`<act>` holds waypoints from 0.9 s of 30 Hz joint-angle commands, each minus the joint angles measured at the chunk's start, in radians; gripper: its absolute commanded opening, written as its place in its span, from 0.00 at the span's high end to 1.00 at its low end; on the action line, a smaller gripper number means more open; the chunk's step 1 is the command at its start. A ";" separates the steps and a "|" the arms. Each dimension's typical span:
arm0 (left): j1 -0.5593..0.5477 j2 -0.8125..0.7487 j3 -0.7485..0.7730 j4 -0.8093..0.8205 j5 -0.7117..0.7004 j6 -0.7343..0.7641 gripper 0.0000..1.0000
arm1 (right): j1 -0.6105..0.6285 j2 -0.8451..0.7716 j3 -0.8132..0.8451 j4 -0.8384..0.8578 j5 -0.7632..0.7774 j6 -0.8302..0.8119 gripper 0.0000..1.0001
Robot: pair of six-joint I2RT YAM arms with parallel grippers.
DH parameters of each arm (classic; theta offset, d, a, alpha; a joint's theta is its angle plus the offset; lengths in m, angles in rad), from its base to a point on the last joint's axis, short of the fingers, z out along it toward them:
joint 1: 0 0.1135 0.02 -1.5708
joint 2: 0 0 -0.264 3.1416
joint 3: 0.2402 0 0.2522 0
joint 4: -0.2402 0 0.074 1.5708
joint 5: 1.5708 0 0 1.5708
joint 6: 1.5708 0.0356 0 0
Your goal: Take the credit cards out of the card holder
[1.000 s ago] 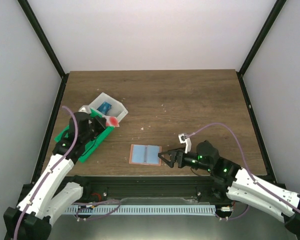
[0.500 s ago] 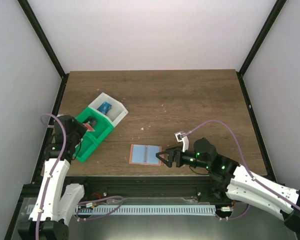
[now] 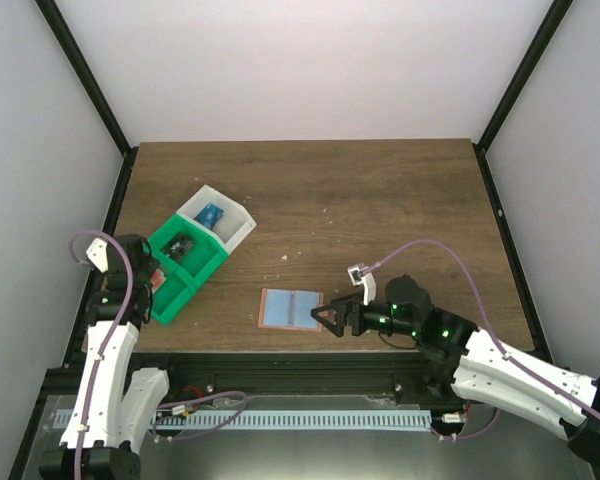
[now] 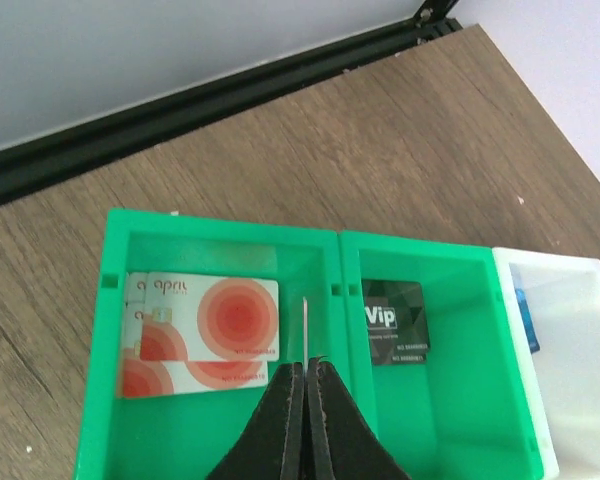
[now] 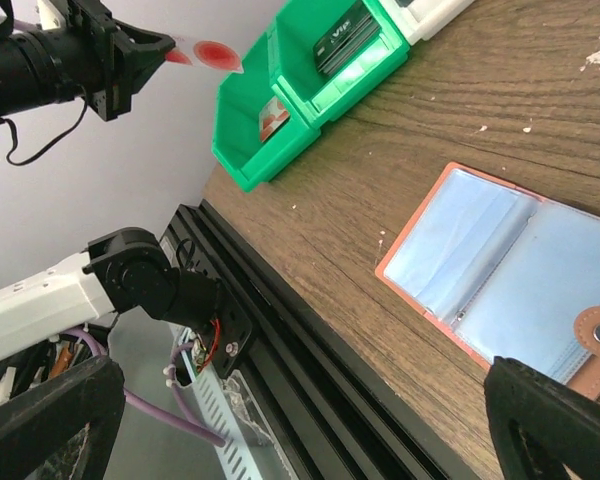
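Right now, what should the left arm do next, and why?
Probably lower the left gripper a little and open it over the left half of the green tray. It pinches a red-and-white card edge-on just above that half, where matching cards already lie.

Counting one wallet (image 3: 291, 308), one green tray (image 4: 220, 222), one white tray (image 4: 580, 400), at least four red-and-white cards (image 4: 210, 325), one blue card (image 4: 525, 315), at least one dark card (image 4: 395, 320).

1. You are working in a lab-style robot test cell: plain white panels (image 3: 310, 70) set in black frame posts (image 3: 85, 72) wall it in.
2. Your wood-grain table (image 3: 400, 200) is edged by a black extrusion rail (image 3: 280, 365), and a purple cable (image 3: 430, 242) loops loose above it.
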 commanded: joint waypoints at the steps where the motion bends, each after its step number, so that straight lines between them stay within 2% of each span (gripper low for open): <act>1: 0.010 0.002 0.000 0.082 -0.053 0.102 1.00 | -0.007 0.003 0.054 -0.020 -0.015 -0.021 0.00; 10: 0.042 0.034 -0.030 0.125 -0.002 0.141 1.00 | -0.008 -0.026 0.076 -0.079 0.022 -0.052 0.00; 19: 0.058 0.079 -0.049 0.105 -0.025 0.083 1.00 | -0.008 -0.006 0.078 -0.067 0.000 -0.051 0.00; 27: 0.143 0.141 -0.108 0.250 0.143 0.115 1.00 | -0.008 -0.015 0.075 -0.068 0.006 -0.047 0.00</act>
